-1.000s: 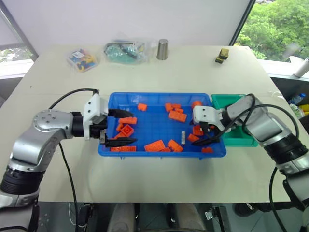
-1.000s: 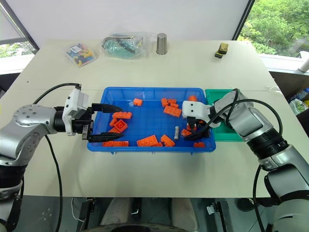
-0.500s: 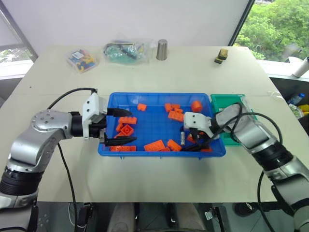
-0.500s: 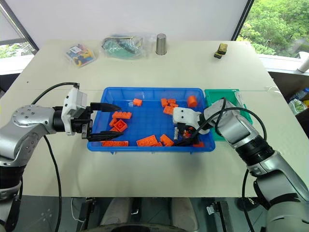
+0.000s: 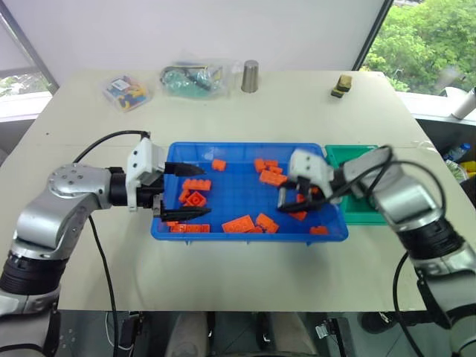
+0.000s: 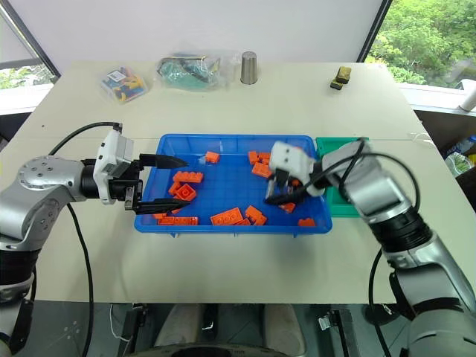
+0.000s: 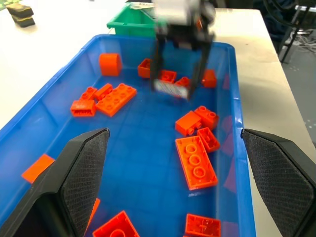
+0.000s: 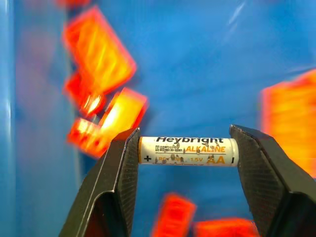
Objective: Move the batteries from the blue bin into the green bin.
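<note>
One battery point(image 8: 188, 151) pinched end to end in the right claw point(image 7: 178, 88) above the blue bin point(image 5: 245, 152), not yet in the green bin point(image 5: 363, 214); left claw point(image 5: 182, 192) wide, idle

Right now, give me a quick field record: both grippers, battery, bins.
right gripper: shut on battery, fingers clamp it end to end, raised above the blue bin's floor
left gripper: open, holding nothing, over the blue bin's left end
blue bin: holds scattered orange bricks; no other battery visible
green bin: right of the blue bin; contents cannot be told
step: battery picked up, not yet in the green bin
</note>
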### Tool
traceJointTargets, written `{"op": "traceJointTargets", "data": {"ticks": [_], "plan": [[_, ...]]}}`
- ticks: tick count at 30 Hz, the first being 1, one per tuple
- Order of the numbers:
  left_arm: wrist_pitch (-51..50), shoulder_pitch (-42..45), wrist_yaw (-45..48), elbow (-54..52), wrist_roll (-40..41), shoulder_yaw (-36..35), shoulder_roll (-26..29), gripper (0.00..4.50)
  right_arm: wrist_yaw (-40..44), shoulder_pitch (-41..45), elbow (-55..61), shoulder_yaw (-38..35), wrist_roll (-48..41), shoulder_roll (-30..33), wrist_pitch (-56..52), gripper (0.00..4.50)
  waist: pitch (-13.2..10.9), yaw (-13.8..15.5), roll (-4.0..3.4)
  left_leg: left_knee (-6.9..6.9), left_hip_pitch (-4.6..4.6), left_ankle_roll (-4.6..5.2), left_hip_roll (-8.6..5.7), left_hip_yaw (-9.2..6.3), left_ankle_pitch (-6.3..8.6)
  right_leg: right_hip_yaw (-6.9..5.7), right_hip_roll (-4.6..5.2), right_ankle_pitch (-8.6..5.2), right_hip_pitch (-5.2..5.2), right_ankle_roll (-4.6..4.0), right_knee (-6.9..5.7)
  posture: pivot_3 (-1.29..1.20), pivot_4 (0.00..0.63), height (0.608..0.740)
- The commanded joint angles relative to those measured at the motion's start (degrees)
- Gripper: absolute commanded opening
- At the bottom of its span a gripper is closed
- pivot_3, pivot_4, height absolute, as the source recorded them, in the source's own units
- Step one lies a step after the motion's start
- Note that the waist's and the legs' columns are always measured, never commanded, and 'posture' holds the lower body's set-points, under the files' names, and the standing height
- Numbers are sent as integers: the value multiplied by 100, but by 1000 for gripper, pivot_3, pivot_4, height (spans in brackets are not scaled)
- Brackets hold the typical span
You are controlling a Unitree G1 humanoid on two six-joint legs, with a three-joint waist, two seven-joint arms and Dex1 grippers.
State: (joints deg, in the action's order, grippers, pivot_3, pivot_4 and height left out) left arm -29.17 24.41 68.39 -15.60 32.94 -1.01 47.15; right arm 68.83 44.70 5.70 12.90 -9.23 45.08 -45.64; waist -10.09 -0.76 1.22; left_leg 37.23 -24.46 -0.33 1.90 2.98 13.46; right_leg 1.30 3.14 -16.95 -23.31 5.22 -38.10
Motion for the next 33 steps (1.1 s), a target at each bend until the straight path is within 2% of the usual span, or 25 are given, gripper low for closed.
{"op": "traceJointTargets", "data": {"ticks": [1,5,9,13,14,18,21,26,33], "plan": [[129,28,49,18,-36,-76,42,4500,-261,324,-270,-895,-158,550,-296,2244,0,31,1,-3,-1,0,0,-1,0,-1,1,0,0,0,2,0,150,739],[219,51,140,239,-90,-165,147,4500,-248,-7,-748,-1096,67,1395,125,2244,2,95,3,-4,-2,1,-7,2,1,-5,11,-1,6,-2,15,0,150,739],[305,173,226,522,-149,-250,255,4500,-313,-388,-1144,-1238,99,1777,363,2244,1,53,1,-2,0,2,-6,11,1,0,11,-1,3,-2,11,0,150,739],[369,358,242,741,-151,-272,263,4500,-580,-527,-1447,-1275,132,1690,510,4282,0,-33,0,-4,0,1,-4,12,1,2,6,0,-2,0,6,0,150,739],[382,416,233,784,-151,-273,249,4500,-629,-557,-1518,-1259,162,1675,594,4468,0,-36,0,-5,0,1,-3,12,1,2,5,0,-5,0,5,0,150,739],[404,554,236,895,-143,-269,245,4500,-476,-676,-1718,-1264,120,1805,825,4468,0,-18,-1,-6,-1,1,-3,12,1,3,2,0,-6,0,4,0,150,739],[286,681,364,1081,-23,-445,431,4500,470,-905,-2018,-1620,-238,2270,1598,4468,-4,24,-6,-5,-2,1,-4,13,1,3,4,0,-5,1,5,0,150,739],[151,998,654,1803,109,-882,900,4500,1447,-970,-3005,-1793,-337,2894,2585,4468,-6,-4,-10,-2,-2,1,-4,15,1,2,5,0,-4,1,6,0,150,739],[283,1169,1019,2597,-78,-1174,1554,4500,1797,-626,-4105,-1895,-343,3042,3137,4468,-14,-63,-27,-7,7,1,-4,26,1,7,-3,-1,-7,1,2,0,150,739]]}}
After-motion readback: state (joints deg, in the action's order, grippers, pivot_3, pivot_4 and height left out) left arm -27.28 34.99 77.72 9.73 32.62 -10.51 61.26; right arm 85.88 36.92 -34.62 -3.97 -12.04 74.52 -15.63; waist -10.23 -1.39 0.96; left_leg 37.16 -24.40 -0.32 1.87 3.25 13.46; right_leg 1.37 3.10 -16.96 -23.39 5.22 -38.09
